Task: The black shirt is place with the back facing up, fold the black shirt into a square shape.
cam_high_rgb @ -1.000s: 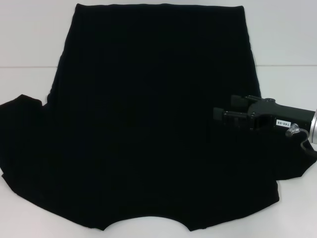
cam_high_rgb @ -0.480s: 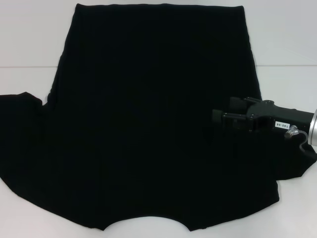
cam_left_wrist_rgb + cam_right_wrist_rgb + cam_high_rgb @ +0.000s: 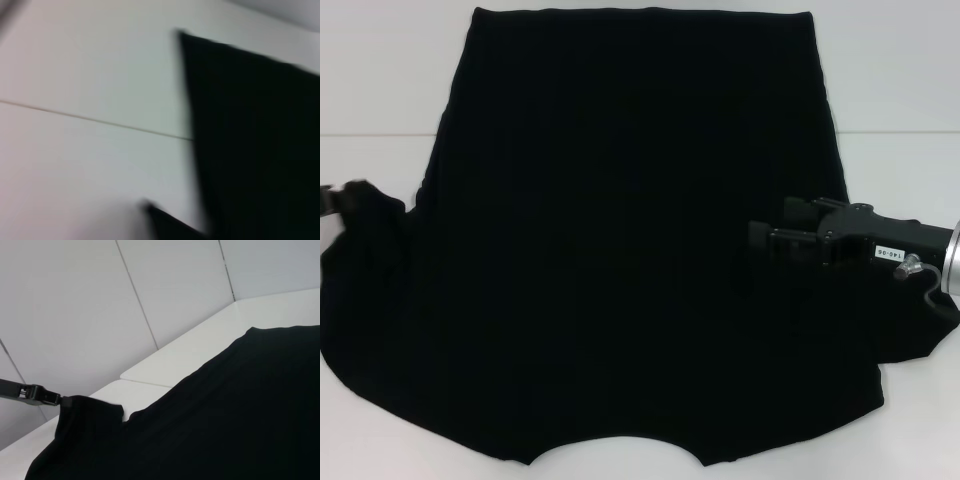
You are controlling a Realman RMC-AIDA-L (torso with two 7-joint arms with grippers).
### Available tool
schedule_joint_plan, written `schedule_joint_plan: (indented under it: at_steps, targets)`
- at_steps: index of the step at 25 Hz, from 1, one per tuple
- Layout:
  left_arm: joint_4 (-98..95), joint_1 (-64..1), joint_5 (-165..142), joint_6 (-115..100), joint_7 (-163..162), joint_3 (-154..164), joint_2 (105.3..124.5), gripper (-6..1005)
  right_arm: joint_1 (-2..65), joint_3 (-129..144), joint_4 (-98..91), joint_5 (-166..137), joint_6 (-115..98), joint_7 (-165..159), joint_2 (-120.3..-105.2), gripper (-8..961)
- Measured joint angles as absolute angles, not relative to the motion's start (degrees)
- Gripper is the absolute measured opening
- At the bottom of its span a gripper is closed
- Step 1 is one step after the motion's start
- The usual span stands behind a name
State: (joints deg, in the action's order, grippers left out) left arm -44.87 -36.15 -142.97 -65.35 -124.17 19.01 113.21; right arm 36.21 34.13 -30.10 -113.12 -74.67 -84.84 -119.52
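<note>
The black shirt (image 3: pixel 630 250) lies spread flat on the white table (image 3: pixel 380 90), plain side up, no lettering visible, hem toward the far edge and collar notch at the near edge. No fold shows in the body, so the work stands at the first fold, the sleeves.

The left gripper (image 3: pixel 335 198) sits at the tip of the shirt's left sleeve; the right wrist view shows its end (image 3: pixel 42 396) meeting the sleeve edge, which stands lifted off the table there. It is pinching the sleeve, the fingers closed on the cloth.

The right gripper (image 3: pixel 768 238) lies low over the shirt's right shoulder area, fingers pointing toward the shirt's middle. They are spread fully open against the dark cloth.

Judgement: the next move calls for carrying the left sleeve inward across the shirt's body and laying it flat without dragging the body.

No containers are in view.
</note>
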Motion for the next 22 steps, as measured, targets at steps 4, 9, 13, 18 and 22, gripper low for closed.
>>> schedule_joint_plan:
  at_steps: [4, 9, 13, 18, 22]
  targets:
    - [-44.8, -36.3, -135.5, -75.8, -120.2, 19.0, 114.57, 93, 36.2, 34.1, -30.1, -113.1, -73.7, -85.3, -119.53, 915]
    - [-44.0, -37.0, -133.1, -78.2, -117.1, 20.6, 117.95, 104, 36.2, 34.1, -30.1, -113.1, -73.3, -85.8, -119.38, 915]
    - [-42.7, -37.3, -130.8, -79.5, -114.8, 22.5, 119.2, 113, 36.1, 34.1, -30.1, -113.1, -73.3, -86.2, -119.01, 915]
    - [-40.0, -37.5, -126.8, -83.4, -112.1, 26.8, 119.75, 299, 36.1, 33.8, -30.2, -113.1, -72.6, -88.5, -118.13, 915]
    - [-38.3, -37.1, -122.7, -88.2, -106.5, 27.2, 119.86, 411, 36.1, 34.2, -30.7, -113.8, -72.7, -94.4, -116.32, 916]
